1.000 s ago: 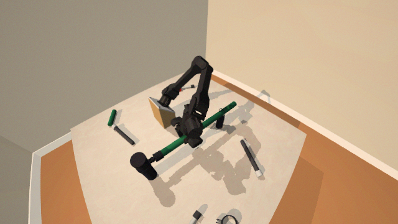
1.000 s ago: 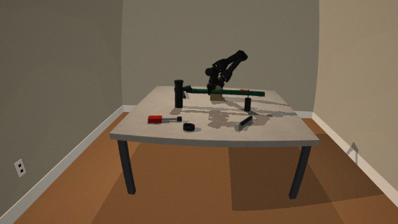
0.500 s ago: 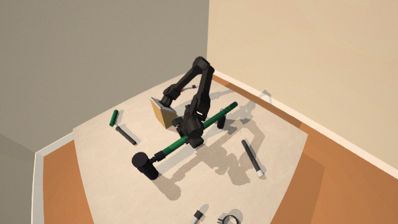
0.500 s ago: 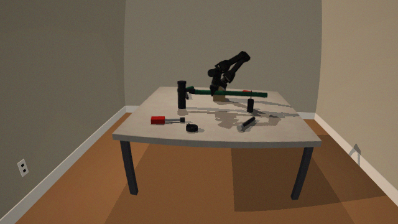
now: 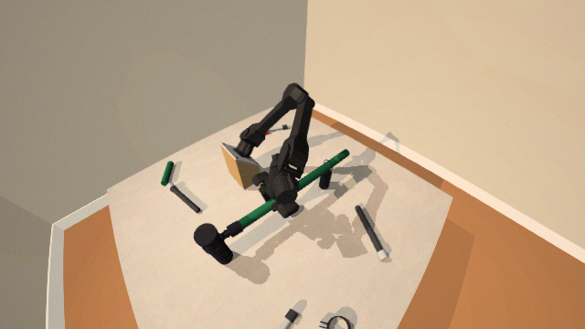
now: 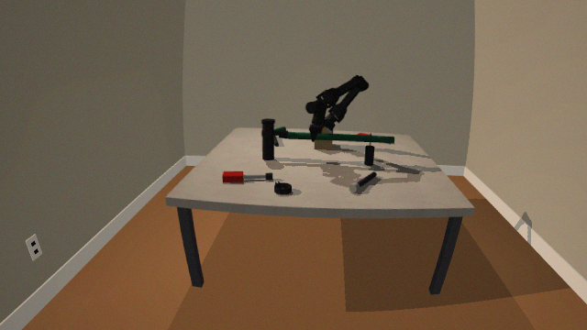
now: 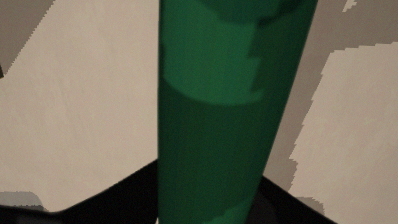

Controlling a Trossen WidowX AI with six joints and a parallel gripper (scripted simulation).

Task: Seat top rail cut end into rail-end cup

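The black arm [image 5: 299, 128] [image 6: 350, 97] is bent with elbow high, and its tool [image 5: 287, 198] [image 6: 314, 137] [image 7: 202, 168] points down, closed around the green rail [image 5: 256, 214] [image 6: 358, 137] [image 7: 215, 125]. In top view, the rail goes toward eight o'clock, to the cup [image 5: 234, 228] [image 6: 282, 133] by the big post [image 5: 217, 247] [image 6: 268, 144]; full seating I cannot tell. A dark rod [image 5: 371, 233] [image 6: 367, 179] lies at four o'clock from the tool. The pale table [image 5: 164, 274] [image 6: 316, 211] stands on orange-brown floor.

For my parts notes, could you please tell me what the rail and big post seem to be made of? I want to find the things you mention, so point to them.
Rail [image 5: 258, 214] [image 6: 348, 137] [image 7: 210, 130]: perhaps painted metal or plastic, smooth green with soft highlights. Post [image 5: 218, 249] [image 6: 268, 142]: possibly coated metal or plastic, uniformly black.
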